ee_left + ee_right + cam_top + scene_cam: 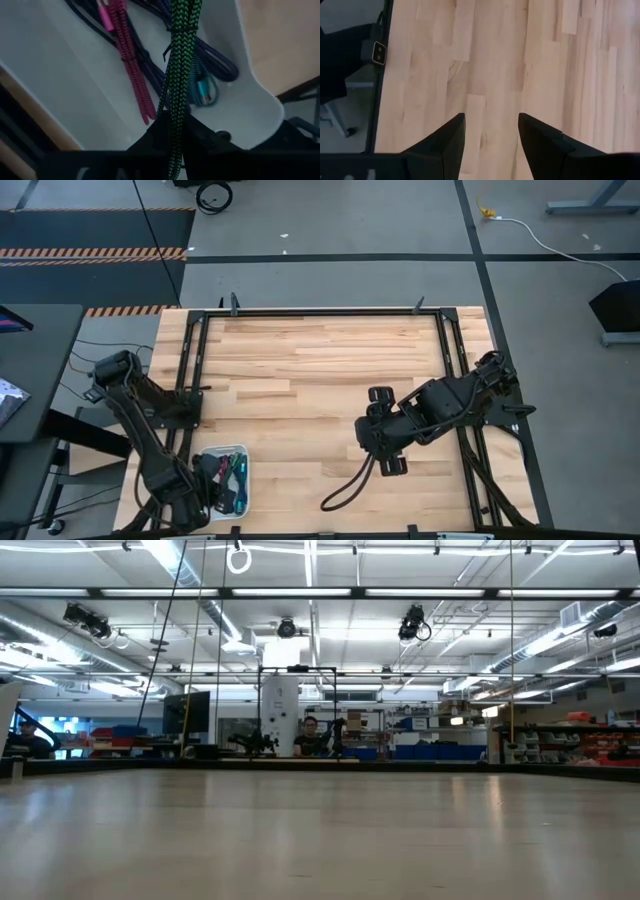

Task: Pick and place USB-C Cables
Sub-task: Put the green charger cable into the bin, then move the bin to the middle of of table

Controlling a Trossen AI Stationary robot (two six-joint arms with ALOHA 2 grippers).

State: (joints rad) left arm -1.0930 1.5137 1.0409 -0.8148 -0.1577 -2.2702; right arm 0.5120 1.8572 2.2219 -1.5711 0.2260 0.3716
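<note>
**High view: left arm at the tray w/ green cable, right arm idle mid-table**

High view shows the white rounded-rectangle plastic tray [243, 452] at the near-left corner of the pale wooden plank table [310, 370], w/ a tangle of coloured cable bundles in it. Left gripper [212, 498] sits over the tray's near end. Right gripper [378, 442] hangs over bare wood, right of centre, well apart from the tray.

Left wrist view: the green-and-black braided USB-C cable [177, 75] runs straight down into the left gripper [172, 131]; jaws closed tight on it, no gap visible either side of the braid. Behind it, lying in the tray [65, 85]: the magenta braided cable [131, 65], a dark blue-violet cable [220, 62] looped along the tray wall, and a teal braided cable w/ a bright teal plug [204, 92]. Purple one can't be told apart from the blue-violet here.

Right wrist view: right gripper [491, 131] has its jaws partly open, nothing between them, only plank surface below.

Low view: tabletop and the room beyond, w/ a person [311, 735] at the back.
</note>
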